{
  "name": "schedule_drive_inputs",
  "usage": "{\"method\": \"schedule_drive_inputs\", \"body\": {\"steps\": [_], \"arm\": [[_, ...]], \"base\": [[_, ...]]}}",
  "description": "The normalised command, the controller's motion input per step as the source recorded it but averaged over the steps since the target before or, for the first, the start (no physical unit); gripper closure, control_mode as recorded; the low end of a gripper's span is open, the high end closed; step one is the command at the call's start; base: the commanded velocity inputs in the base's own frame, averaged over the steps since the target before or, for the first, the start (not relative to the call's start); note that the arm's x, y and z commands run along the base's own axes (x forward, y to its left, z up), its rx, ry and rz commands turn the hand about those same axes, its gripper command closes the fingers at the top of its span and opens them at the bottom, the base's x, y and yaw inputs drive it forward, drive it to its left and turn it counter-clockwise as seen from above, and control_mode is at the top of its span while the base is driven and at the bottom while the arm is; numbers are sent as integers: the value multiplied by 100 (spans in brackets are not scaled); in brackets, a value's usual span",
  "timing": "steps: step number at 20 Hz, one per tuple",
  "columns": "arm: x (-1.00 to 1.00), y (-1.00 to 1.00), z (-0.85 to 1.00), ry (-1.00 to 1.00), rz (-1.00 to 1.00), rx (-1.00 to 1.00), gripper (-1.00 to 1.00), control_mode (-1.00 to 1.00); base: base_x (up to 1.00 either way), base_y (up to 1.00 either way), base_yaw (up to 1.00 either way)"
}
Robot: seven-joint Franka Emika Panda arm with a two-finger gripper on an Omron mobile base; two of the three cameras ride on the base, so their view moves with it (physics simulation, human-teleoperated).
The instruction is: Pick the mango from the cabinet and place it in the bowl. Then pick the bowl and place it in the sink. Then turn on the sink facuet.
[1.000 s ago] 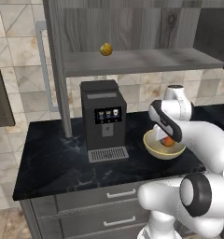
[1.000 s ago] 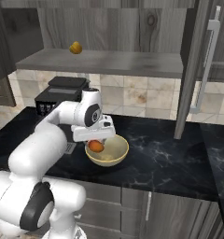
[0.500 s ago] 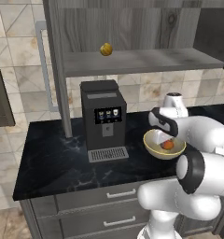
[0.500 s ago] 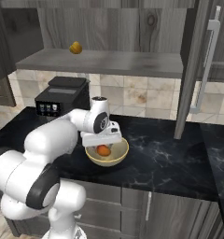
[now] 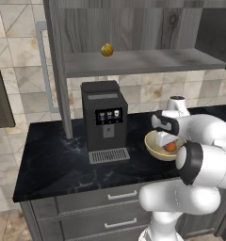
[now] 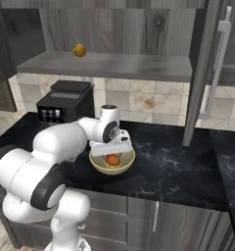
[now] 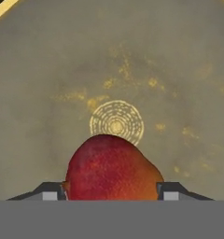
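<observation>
The orange-red mango (image 7: 113, 170) sits low inside the pale yellow-tan bowl (image 7: 116, 70), just in front of the ring mark at its bottom. My gripper (image 7: 113, 191) is shut on the mango, one fingertip pressed against each side. On the black counter, the bowl (image 5: 157, 151) (image 6: 112, 170) holds the mango (image 5: 170, 147) (image 6: 112, 160), and the gripper (image 5: 165, 140) (image 6: 112, 149) reaches down into it. The grey wood-grain cabinet (image 5: 143, 61) (image 6: 114, 66) hangs above. The sink and its faucet are out of view.
A black coffee machine (image 5: 104, 120) (image 6: 65, 105) stands left of the bowl. A small round yellow fruit (image 5: 107, 49) (image 6: 80, 50) rests on the cabinet shelf. The cabinet's open door hangs above the counter right of the bowl.
The hand has dropped from above the bowl down into it, carrying the mango. The elbow has swung outward. The jaws have kept the same width.
</observation>
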Motion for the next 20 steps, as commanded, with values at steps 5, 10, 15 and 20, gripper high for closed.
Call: {"method": "schedule_drive_inputs", "body": {"steps": [5, 10, 15, 20], "arm": [[11, 0, -15, -1, 2, 0, -100, -100], [15, 0, -7, -3, 2, 0, -100, -100], [-10, 13, 46, 0, 1, 0, -100, -100], [-52, 43, 40, -3, 7, -1, -100, -100]], "base": [[0, 0, 0], [0, 0, 0], [0, 0, 0], [0, 0, 0]]}}
